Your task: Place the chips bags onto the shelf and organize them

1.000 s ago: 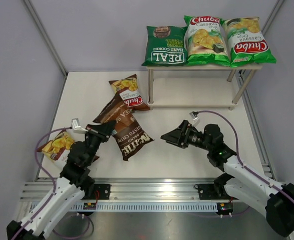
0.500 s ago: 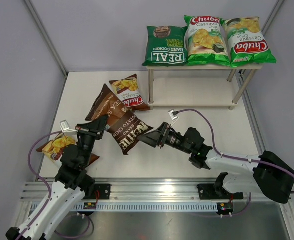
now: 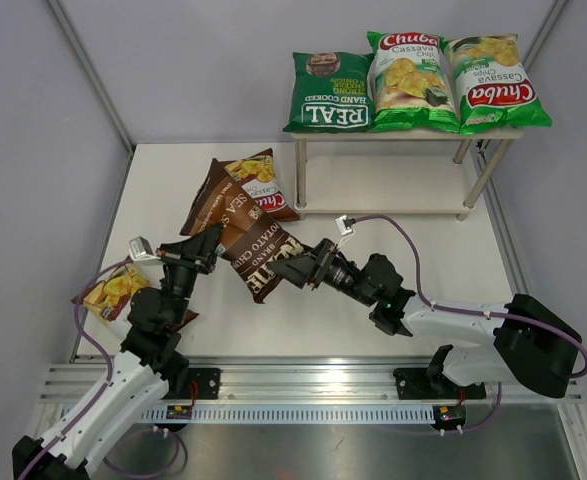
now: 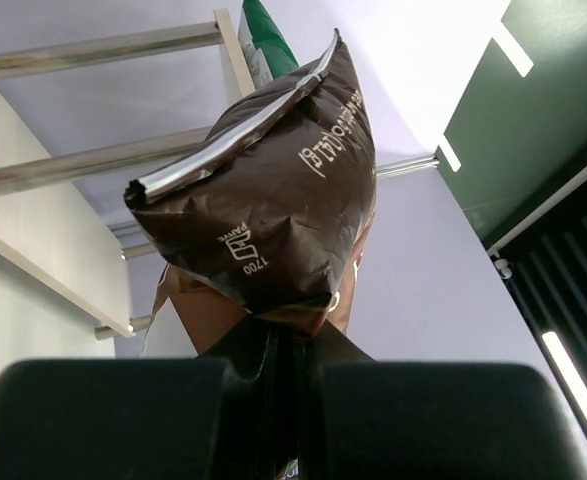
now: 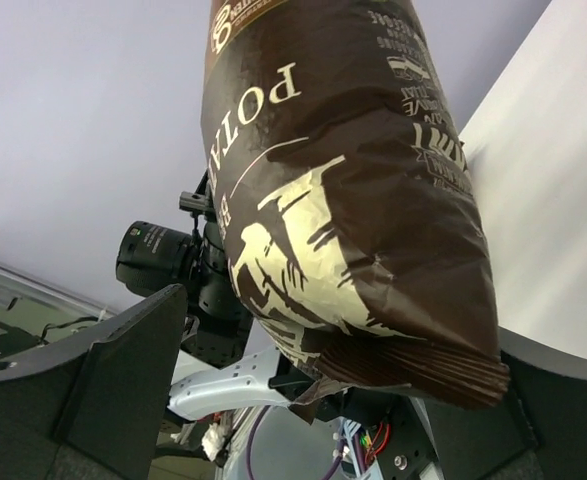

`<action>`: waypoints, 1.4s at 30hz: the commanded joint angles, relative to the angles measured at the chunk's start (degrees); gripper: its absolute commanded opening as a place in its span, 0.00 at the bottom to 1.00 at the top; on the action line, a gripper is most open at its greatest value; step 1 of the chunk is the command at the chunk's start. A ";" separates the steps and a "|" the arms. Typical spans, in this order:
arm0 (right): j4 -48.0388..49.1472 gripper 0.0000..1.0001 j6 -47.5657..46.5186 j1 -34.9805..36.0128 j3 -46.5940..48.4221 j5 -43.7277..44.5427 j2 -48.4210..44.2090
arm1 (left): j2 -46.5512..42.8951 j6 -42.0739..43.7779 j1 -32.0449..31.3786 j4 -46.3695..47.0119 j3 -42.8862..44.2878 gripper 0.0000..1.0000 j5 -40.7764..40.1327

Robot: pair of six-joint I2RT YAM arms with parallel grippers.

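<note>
The dark brown Kettle bag (image 3: 245, 232) hangs tilted above the table, pinched at one edge by my left gripper (image 3: 209, 247), which is shut on it (image 4: 288, 345). In the left wrist view the Kettle bag (image 4: 273, 190) rises straight from the jaws. My right gripper (image 3: 285, 268) is open, and the Kettle bag's (image 5: 343, 200) crimped lower end lies between its wide-spread fingers (image 5: 123, 370). On the shelf's top board (image 3: 493, 130) lie the REAL bag (image 3: 329, 95) and two light green Chuba bags (image 3: 410, 80) (image 3: 493, 85). A brown-red Chuba bag (image 3: 261, 178) lies on the table by the shelf.
Another brown-red Chuba bag (image 3: 113, 290) lies at the table's left edge, partly under my left arm. The shelf's lower board (image 3: 383, 185) carries nothing. Its metal legs (image 3: 299, 175) stand just right of the held bag. Grey walls close the table in on the left and right.
My left gripper has lifted the Kettle bag off the table and swung it up and back. My right gripper has reached left, and the bag's lower end now lies between its fingers.
</note>
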 commanded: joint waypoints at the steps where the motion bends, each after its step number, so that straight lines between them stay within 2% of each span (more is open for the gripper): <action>1: 1.41 0.95 -3.41 0.55 3.33 4.54 -0.15 | 0.16 -4.54 -1.85 9.48 -1.03 0.00 4.08; 2: -1.66 0.95 -3.50 0.55 3.51 6.03 -0.67 | 0.16 -4.46 -2.29 9.58 -1.04 0.00 3.81; 4: 0.23 0.92 -4.12 0.55 2.46 6.21 -0.59 | -0.02 -4.89 -2.38 9.05 -1.04 0.00 3.72; 7: -6.33 0.90 -2.37 0.55 2.45 11.38 -1.90 | -0.54 -4.55 -2.38 9.67 -1.04 0.00 3.46; 12: -6.79 0.92 -0.87 0.55 -1.32 14.39 -5.42 | -1.69 -3.23 -2.38 7.30 0.37 0.00 3.02; 16: 0.31 0.95 -4.11 0.55 -1.50 10.36 -4.73 | 0.68 -4.45 -2.47 9.66 0.72 0.00 5.56; 17: 4.77 0.95 -4.64 0.55 -1.24 7.22 -3.24 | 2.34 -4.80 -2.73 10.53 0.72 0.00 6.18; 21: 7.71 0.91 -5.08 0.55 1.04 2.88 -0.86 | 4.73 -5.51 -4.05 14.40 0.46 0.00 7.32; 24: 9.29 0.78 -5.61 0.55 -0.44 4.54 -1.55 | 4.29 -5.34 -4.32 13.45 0.55 0.00 7.59; 25: 9.38 0.64 -6.22 0.55 -0.80 5.76 -2.08 | 3.77 -5.07 -4.32 12.57 0.46 0.05 7.41; 28: 5.18 0.49 -7.80 0.55 -0.98 6.22 -4.80 | 1.31 -2.36 -4.32 6.87 1.25 0.11 6.45; 30: 3.06 0.37 -8.42 0.55 -1.06 6.22 -6.30 | 0.16 2.12 -4.32 0.02 3.96 0.22 5.57; 31: 2.88 0.35 -8.60 0.55 -1.32 6.22 -6.65 | -0.02 3.96 -4.32 -2.70 5.19 0.27 5.22; 32: 2.27 0.32 -8.60 0.55 -1.41 6.22 -7.61 | 0.16 7.90 -4.32 -8.12 8.51 0.44 4.61; 34: -0.09 0.27 -9.04 0.55 -1.94 6.22 -9.54 | 0.86 11.52 -4.32 -12.99 11.61 0.63 3.73; 35: -0.89 0.24 -9.21 0.55 -2.38 6.22 -10.25 | 1.21 14.85 -4.32 -17.01 13.97 0.79 2.59; 39: -6.07 0.22 -9.74 0.55 -4.48 11.39 -14.73 | 2.09 21.28 -4.23 -28.19 19.42 0.99 -2.33; 42: -11.78 0.21 -8.43 0.46 -7.03 17.70 -18.95 | 2.36 25.68 -4.23 -38.30 23.21 0.99 -7.87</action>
